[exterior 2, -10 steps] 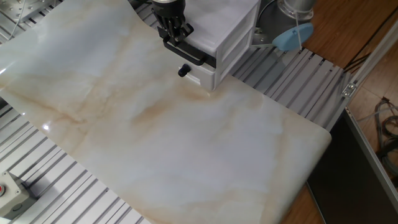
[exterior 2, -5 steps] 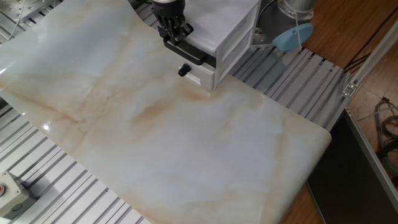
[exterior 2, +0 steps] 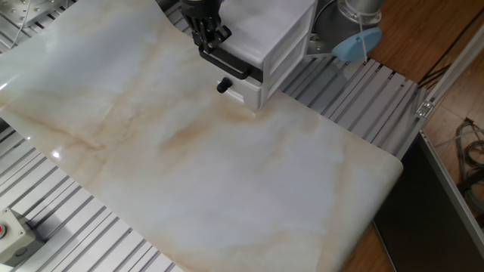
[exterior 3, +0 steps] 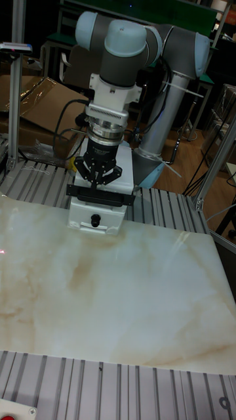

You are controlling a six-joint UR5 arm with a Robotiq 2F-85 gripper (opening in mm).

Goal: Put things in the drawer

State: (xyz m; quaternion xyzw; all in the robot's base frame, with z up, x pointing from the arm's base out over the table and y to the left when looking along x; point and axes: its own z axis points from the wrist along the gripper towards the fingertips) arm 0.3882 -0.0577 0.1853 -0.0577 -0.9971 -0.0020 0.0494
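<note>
My gripper (exterior 2: 211,41) hangs pointing down just above the left part of the long black bar handle (exterior 2: 231,65) of the white drawer (exterior 2: 261,57), at the top of the small white cabinet. In the tall fixed view the gripper (exterior 3: 97,185) has its fingertips drawn together right over the handle (exterior 3: 101,195), with nothing showing between them. That drawer looks pushed in. The things for the drawer are out of view.
A lower drawer with a small round black knob (exterior 2: 224,86) sits under the handled one. A light-blue round disc (exterior 2: 354,45) stands behind the cabinet to the right. The marble-patterned board (exterior 2: 227,166) covers the table, and a red-button box (exterior 2: 9,229) sits at the front left.
The gripper has barely moved and is still right over the bar handle. The handle and drawer have not moved.
</note>
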